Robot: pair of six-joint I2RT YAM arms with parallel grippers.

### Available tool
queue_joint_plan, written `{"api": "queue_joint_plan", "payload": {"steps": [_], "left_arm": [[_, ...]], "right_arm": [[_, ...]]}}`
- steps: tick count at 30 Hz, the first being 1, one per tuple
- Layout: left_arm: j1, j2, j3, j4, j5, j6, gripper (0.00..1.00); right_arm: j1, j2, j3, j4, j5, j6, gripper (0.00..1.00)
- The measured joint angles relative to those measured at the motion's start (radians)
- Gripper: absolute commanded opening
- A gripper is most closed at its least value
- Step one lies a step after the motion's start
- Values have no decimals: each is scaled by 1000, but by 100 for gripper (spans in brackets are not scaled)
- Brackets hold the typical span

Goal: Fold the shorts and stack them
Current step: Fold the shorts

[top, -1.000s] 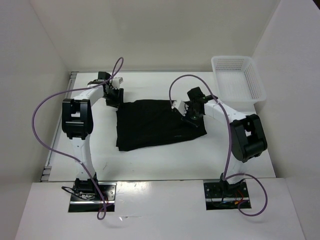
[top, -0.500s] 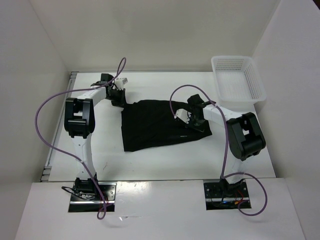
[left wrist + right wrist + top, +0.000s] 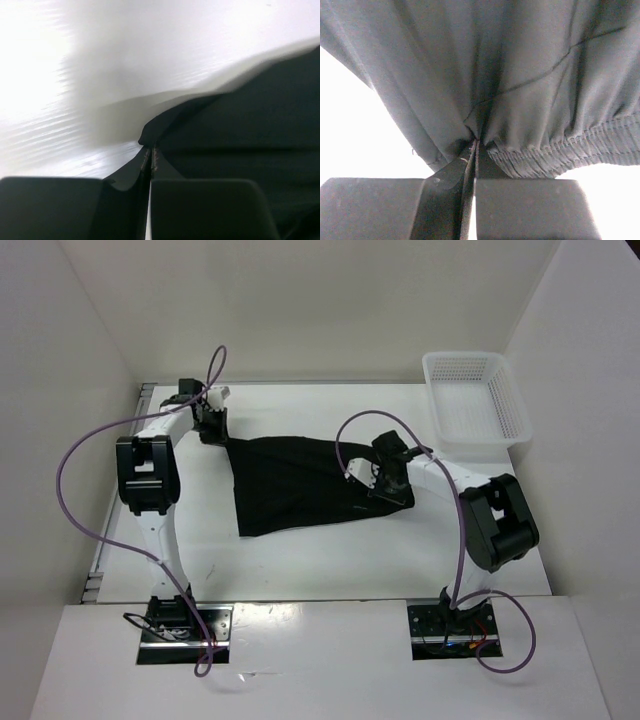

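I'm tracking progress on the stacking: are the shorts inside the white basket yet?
No, the shorts lie on the table, well apart from the basket at its far right corner.

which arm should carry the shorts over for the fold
Likely left: the left gripper is shut on a far corner of the shorts, drawn to a taut point, free to carry over. The right gripper pinches beside the waistband, better as anchor.
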Motion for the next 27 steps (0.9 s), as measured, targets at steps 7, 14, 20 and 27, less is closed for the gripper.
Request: {"api": "queue_joint_plan", "payload": {"steps": [7, 14, 20, 27], "left_arm": [[-12, -13, -21, -49, -8, 2, 41], [-46, -253, -156, -132, 11, 3, 50], [-185, -616, -354, -197, -26, 3, 52], [-484, -684, -815, -215, -205, 4, 54]], "right_arm": [[2, -11, -23, 3, -12, 6, 2], [2, -11, 135, -10, -89, 94, 21], [2, -33, 208, 6, -164, 224, 32], [-67, -29, 207, 62, -168, 391, 38]]}}
